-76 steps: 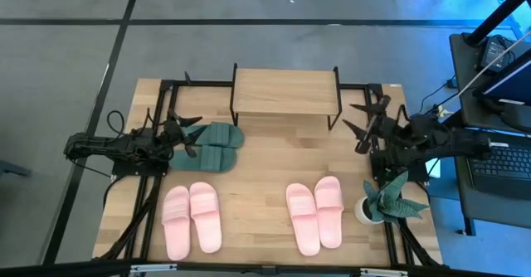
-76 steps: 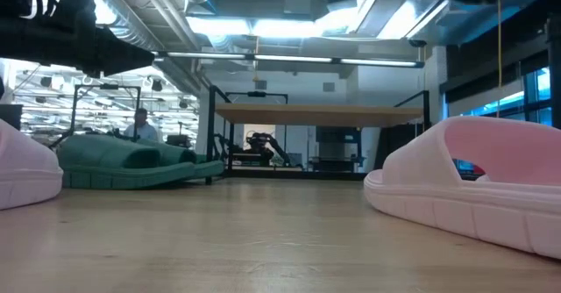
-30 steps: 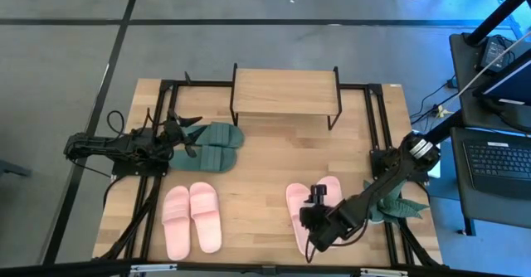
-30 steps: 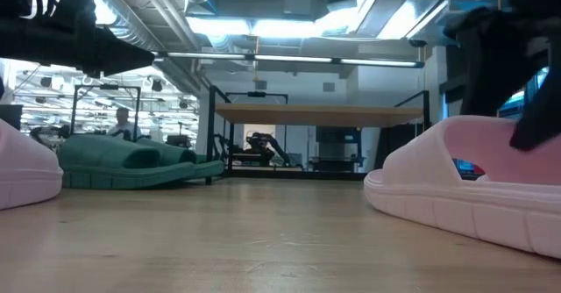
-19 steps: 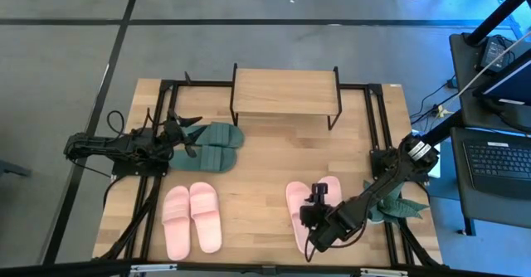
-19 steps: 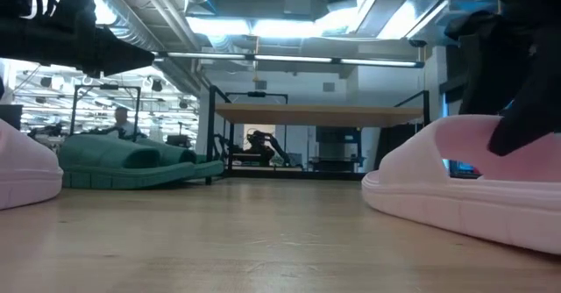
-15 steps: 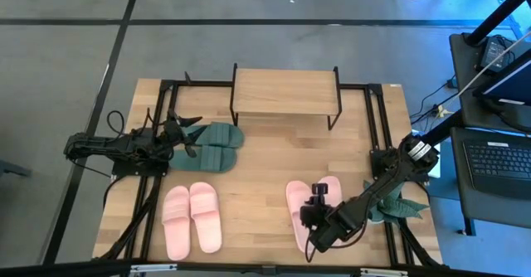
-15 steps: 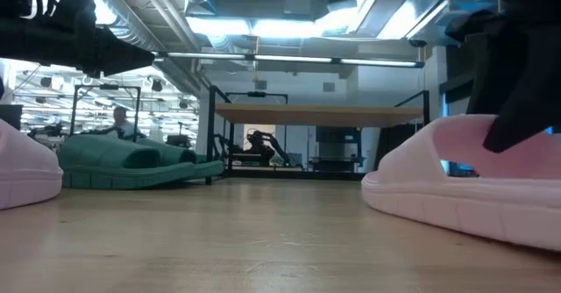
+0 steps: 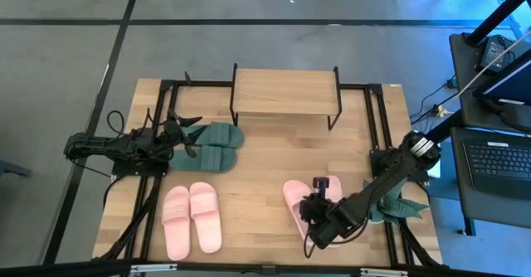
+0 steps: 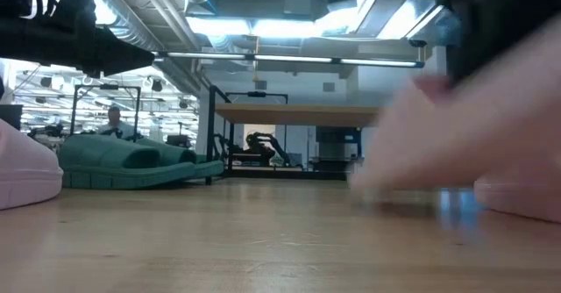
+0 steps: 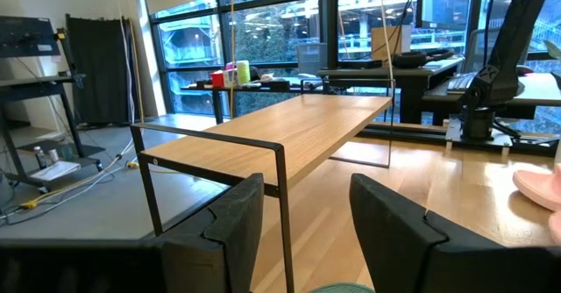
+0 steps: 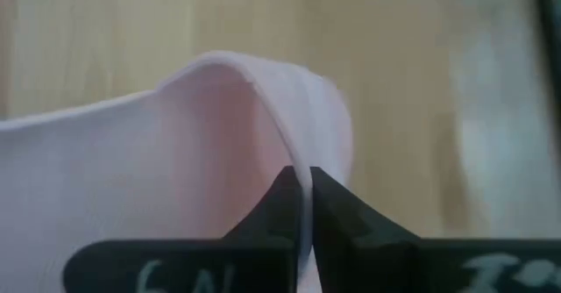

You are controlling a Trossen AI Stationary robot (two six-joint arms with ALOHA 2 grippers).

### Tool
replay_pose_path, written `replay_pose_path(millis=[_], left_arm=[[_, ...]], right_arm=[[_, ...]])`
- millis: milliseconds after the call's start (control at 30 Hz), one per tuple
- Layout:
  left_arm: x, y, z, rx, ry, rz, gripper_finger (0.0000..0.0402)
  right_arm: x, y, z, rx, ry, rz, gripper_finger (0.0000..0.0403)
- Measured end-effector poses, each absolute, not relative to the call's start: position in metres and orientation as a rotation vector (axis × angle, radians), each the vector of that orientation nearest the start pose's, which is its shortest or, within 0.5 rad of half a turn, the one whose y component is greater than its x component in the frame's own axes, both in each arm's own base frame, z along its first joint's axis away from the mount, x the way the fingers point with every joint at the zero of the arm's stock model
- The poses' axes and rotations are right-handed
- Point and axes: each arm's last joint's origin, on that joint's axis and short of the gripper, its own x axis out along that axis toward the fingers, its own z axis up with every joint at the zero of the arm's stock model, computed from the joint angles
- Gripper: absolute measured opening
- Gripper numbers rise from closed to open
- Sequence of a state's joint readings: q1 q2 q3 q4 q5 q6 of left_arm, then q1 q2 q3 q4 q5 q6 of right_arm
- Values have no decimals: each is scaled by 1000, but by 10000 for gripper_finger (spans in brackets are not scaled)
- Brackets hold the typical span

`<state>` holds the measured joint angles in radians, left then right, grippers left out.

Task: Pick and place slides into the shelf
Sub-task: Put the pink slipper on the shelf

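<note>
The light wooden surface (image 9: 265,165) carries a small wood-topped black-legged shelf (image 9: 284,92) at its far edge; the right gripper (image 9: 316,216) pinches its fingers (image 12: 289,207) tight on a light pink rubbery slide (image 9: 294,201) near the front; the left gripper (image 9: 184,136) waits, fingers (image 11: 230,223) apart, over the dark green slides (image 9: 209,147); another pink pair (image 9: 192,218) lies front-left.

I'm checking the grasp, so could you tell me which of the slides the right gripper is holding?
The left slide of the pink pair nearest the potted plant: the right gripper is clamped on its strap, whereas the other pairs lie free.
</note>
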<state>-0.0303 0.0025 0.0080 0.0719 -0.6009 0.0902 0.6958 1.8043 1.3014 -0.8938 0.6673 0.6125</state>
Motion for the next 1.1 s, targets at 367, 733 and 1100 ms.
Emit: replay_pose_path(millis=[367, 733, 1100], left_arm=[[92, 14, 173, 63, -49, 573, 164], [92, 14, 173, 63, -49, 573, 164], [92, 14, 173, 109, -34, 595, 164]], right_arm=[[288, 127, 351, -472, 775, -454, 14], [273, -22, 416, -462, 793, -757, 14], [289, -115, 374, -464, 802, -806, 14]])
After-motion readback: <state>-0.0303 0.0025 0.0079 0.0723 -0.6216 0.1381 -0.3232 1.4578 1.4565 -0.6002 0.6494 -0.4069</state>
